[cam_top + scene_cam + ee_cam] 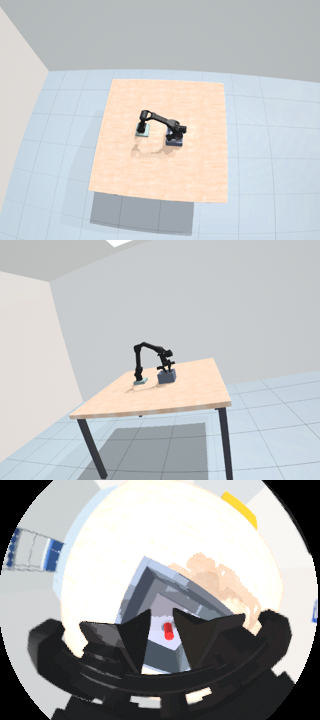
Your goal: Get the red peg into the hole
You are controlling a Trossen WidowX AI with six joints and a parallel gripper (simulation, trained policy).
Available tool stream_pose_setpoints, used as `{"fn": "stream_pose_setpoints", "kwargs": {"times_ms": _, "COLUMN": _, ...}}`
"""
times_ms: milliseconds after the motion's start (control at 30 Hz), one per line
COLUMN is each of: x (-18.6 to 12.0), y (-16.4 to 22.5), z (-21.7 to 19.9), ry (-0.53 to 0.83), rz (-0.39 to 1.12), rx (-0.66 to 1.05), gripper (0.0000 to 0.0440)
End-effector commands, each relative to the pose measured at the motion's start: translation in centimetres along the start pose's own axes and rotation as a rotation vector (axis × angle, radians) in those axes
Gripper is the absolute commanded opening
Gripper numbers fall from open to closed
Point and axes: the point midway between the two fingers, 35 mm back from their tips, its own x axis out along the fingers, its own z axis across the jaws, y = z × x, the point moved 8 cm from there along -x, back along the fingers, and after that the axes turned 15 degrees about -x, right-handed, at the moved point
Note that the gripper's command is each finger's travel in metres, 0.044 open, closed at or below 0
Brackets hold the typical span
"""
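Note:
The red peg (169, 631) stands nearly upright inside the open blue-grey box (173, 143) (166, 378) (144, 586), its lower end at the pale plate (159, 605) on the box's bottom. The hole is not visible apart from the peg, and how deep the peg sits cannot be told. My gripper (168, 372) (161, 611) is partly open, fingertips down at the box opening. In the wrist view the peg lies between the fingers, with a gap on each side. In the top view the arm hides the peg and most of the box's inside.
The box walls rise close around the fingers. The arm's pale green base plate (145, 133) (140, 381) stands left of the box on the wooden table (160, 178) (155, 401). In the wrist view a yellow object (241, 509) shows at the top right.

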Motion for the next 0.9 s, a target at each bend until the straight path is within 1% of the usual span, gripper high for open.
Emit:
{"fn": "stream_pose_setpoints", "kwargs": {"times_ms": 0, "x": 0.0, "y": -0.7, "z": 0.1, "ry": -0.002, "rz": 0.007, "rx": -0.009, "gripper": 0.0147}}
{"fn": "stream_pose_setpoints", "kwargs": {"times_ms": 467, "x": 0.9, "y": -3.4, "z": -0.4, "ry": 0.016, "rz": 0.047, "rx": -0.021, "gripper": 0.0127}}
{"fn": "stream_pose_setpoints", "kwargs": {"times_ms": 867, "x": 1.0, "y": -5.9, "z": -2.1, "ry": 0.045, "rz": 0.048, "rx": -0.016, "gripper": 0.0123}}
